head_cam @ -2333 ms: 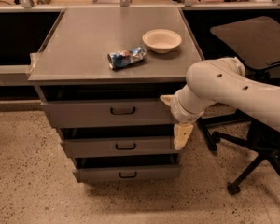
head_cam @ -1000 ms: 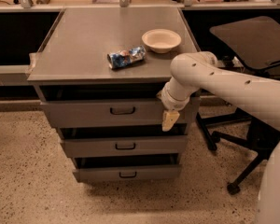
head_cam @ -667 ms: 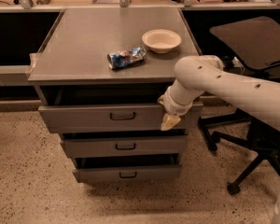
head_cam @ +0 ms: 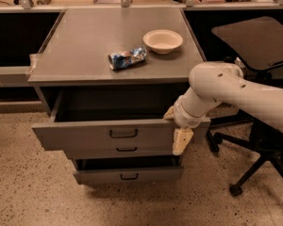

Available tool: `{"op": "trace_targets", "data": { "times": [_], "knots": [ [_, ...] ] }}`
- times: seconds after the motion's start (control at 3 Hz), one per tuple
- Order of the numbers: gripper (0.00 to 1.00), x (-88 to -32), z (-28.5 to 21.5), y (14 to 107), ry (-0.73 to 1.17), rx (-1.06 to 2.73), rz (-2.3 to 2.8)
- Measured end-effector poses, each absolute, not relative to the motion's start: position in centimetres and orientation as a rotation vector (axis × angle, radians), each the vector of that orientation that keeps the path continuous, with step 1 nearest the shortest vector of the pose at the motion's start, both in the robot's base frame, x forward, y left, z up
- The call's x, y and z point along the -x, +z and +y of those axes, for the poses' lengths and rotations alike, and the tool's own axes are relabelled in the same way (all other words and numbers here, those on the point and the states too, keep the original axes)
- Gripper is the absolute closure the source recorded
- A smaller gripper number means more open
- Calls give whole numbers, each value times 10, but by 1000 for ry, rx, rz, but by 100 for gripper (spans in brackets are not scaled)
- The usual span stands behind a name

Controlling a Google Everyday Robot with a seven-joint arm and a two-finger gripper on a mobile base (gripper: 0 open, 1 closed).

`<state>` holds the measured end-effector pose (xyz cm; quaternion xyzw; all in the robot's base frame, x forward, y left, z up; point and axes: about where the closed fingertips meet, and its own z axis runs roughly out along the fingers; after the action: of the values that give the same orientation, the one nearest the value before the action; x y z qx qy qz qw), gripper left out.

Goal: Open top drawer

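Sliding further out than a moment ago, the top drawer [head_cam: 85, 134] is standing well open beneath the table [head_cam: 85, 36], its grey inside showing. The gripper [head_cam: 180, 138] is hanging at the drawer front's 3 o'clock end, touching it. Its jaws are spread wide. A bowl [head_cam: 163, 40] is sitting at 2 o'clock from a crumpled packet [head_cam: 127, 58].

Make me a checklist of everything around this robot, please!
Surface: flat grey metal cabinet top, holding two items.
Job's things: wide grey metal top drawer stands open, well forward of the two narrower grey drawers below.
Clutter: round cream bowl; crumpled blue snack packet beside it, apart.
Grippers: cream two-finger gripper at the open drawer front's right end.
Cables: dark wires on the back bench.
Surroundings: black office chair to the right; speckled floor.
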<state>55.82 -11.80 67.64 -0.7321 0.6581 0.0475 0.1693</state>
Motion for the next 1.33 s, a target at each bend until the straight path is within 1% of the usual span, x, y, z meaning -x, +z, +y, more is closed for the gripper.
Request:
{"op": "trace_targets", "data": {
  "times": [0.33, 0.67, 1.0, 1.33],
  "knots": [
    [0, -563, -119, 672, 130, 2087, 1874],
    [0, -563, -118, 672, 130, 2087, 1874],
    [23, -536, -104, 662, 222, 2140, 1895],
    [27, -504, -92, 657, 298, 2194, 1895]
  ]
}}
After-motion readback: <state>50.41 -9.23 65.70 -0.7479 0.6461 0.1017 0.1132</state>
